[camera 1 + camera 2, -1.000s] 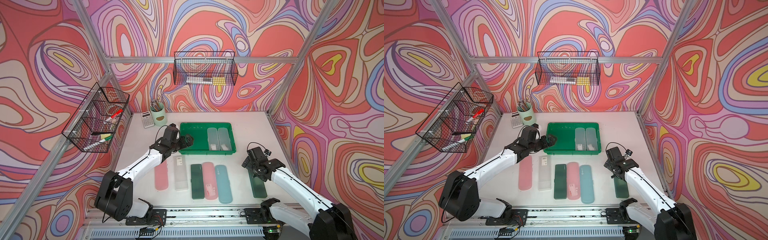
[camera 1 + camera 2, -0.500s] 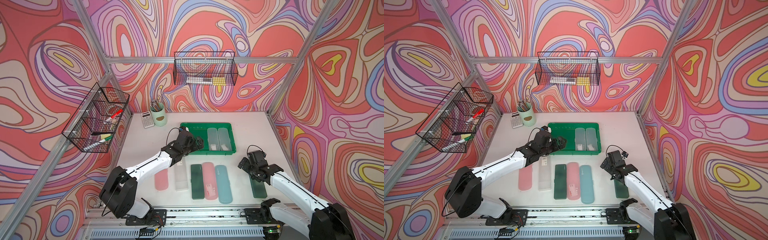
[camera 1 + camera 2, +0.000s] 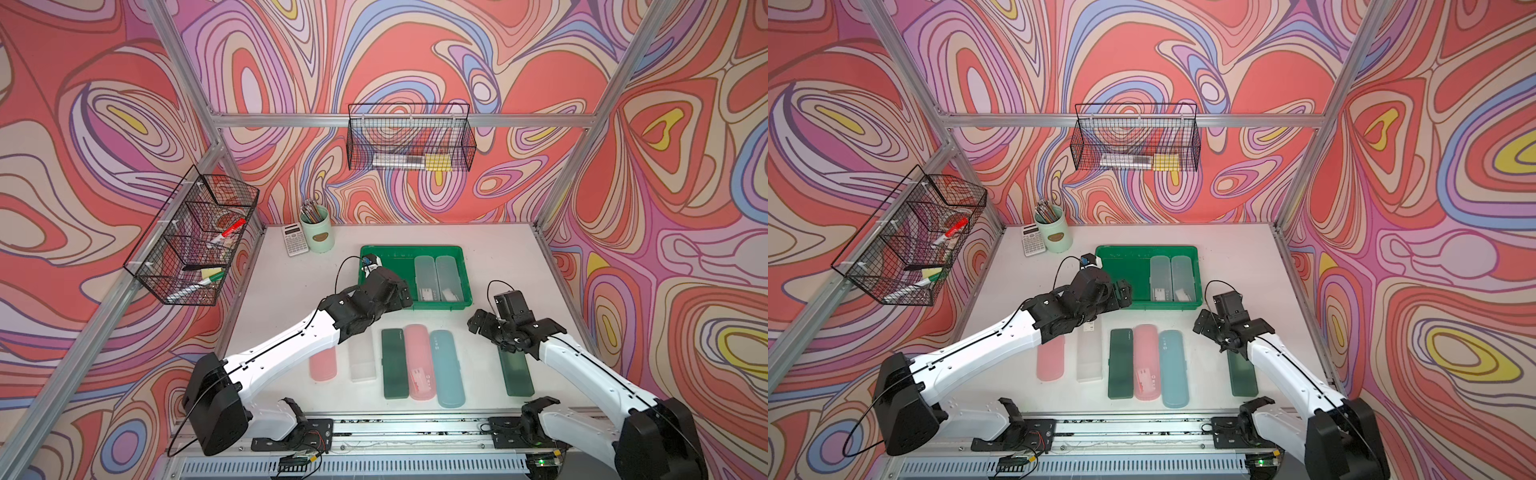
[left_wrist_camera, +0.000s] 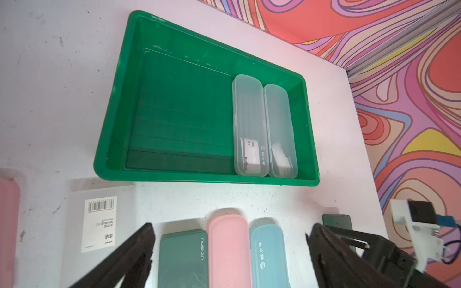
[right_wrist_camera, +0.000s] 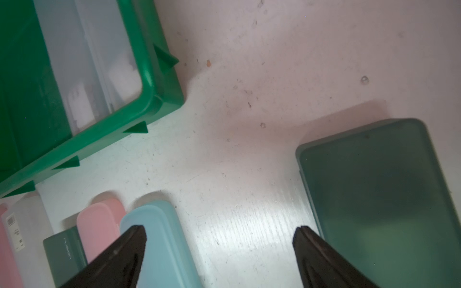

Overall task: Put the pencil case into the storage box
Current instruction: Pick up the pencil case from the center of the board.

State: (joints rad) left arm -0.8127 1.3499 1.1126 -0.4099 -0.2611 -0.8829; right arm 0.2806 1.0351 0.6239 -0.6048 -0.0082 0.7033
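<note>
So the left gripper (image 4: 230, 228) and right gripper (image 5: 219, 229) both hung released, nothing between the jaws. The dark green pencil case (image 3: 517, 376) lay on the bench (image 3: 291, 291) beside the right one, its far end hidden under the right arm (image 3: 582, 374) in both top views. The storage box (image 3: 411, 248) held two clear cases (image 3: 436, 276).

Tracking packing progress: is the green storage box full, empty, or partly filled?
Partly filled. The storage box holds two clear pencil cases side by side at one end; the rest of its floor is bare.
</note>
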